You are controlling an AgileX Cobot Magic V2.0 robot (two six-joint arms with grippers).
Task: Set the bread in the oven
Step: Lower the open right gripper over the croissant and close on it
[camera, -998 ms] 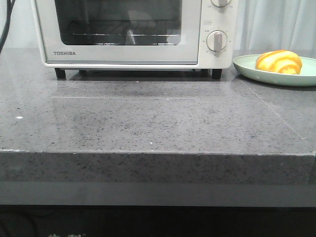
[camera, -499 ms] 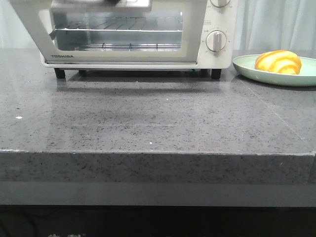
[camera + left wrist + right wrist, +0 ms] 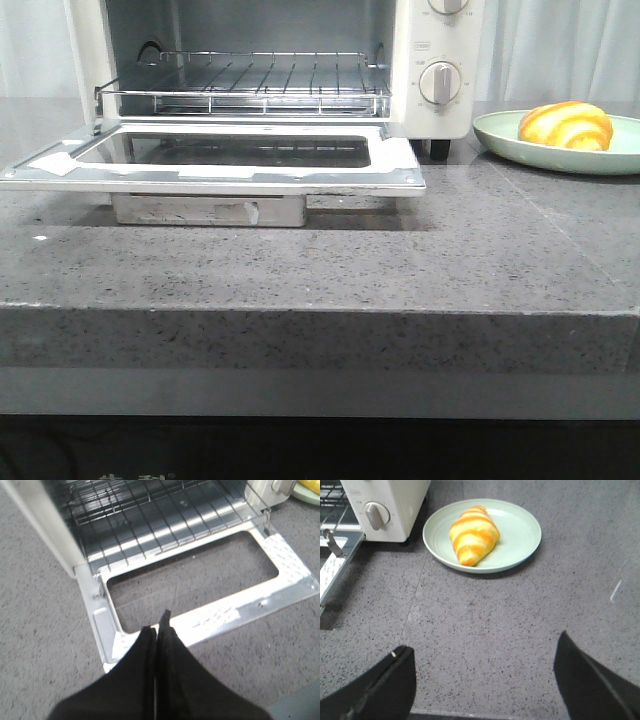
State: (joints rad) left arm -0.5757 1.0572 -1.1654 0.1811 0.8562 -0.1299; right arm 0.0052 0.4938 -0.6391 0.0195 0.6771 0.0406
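The oven stands at the back of the counter, its glass door dropped flat and the wire rack bare inside. To its right the bread lies on a pale green plate. In the left wrist view my left gripper is shut with nothing in it, high above the front rim of the door. My right gripper is open over bare counter, short of the plate and the bread. Neither gripper appears in the front view.
The grey speckled counter ends in a front edge close to the camera. The oven's knobs face forward on its right panel. A pale curtain hangs behind the plate.
The oven door has swung from closed, through half open, down to flat. The bread and plate have not moved.
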